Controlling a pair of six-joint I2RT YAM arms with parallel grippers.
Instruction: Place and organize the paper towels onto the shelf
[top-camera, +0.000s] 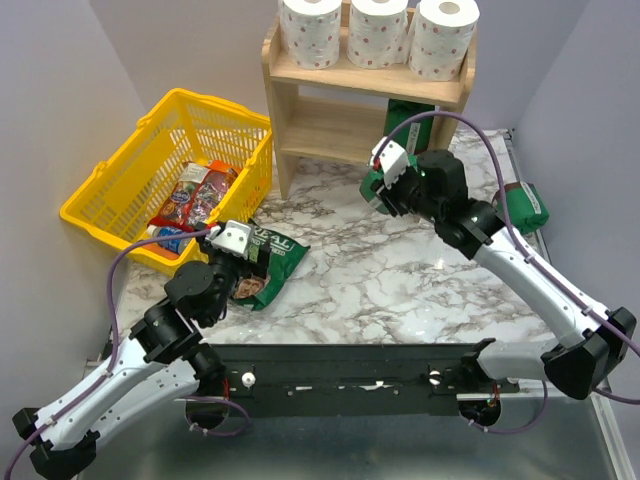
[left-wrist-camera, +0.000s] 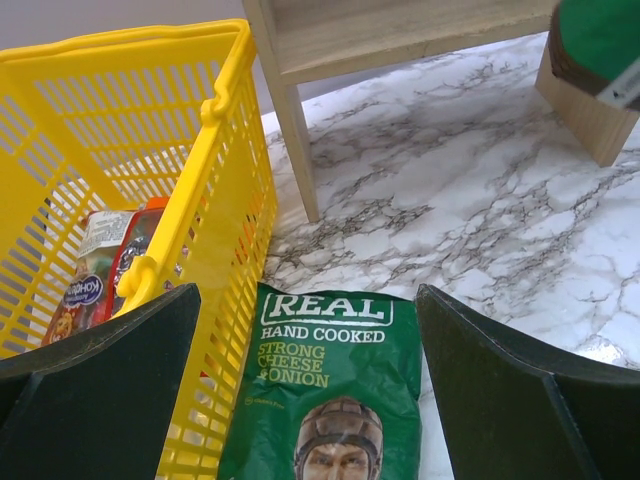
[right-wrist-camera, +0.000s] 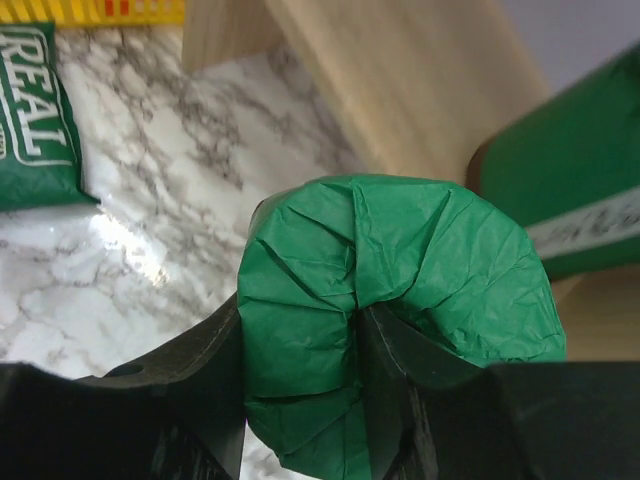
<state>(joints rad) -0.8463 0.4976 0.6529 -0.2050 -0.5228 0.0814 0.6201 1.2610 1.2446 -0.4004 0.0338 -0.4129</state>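
On the far shelf's (top-camera: 370, 82) top tier, three paper towels (top-camera: 378, 30) stand upright in a row; right gripper (right-wrist-camera: 350, 330) just near of the shelf, fingers clamped on a crinkled green package (right-wrist-camera: 400, 270); left gripper (top-camera: 232, 240) spread wide, holding nothing, above a green crisp bag (left-wrist-camera: 325, 400) beside the yellow basket (left-wrist-camera: 100, 120).
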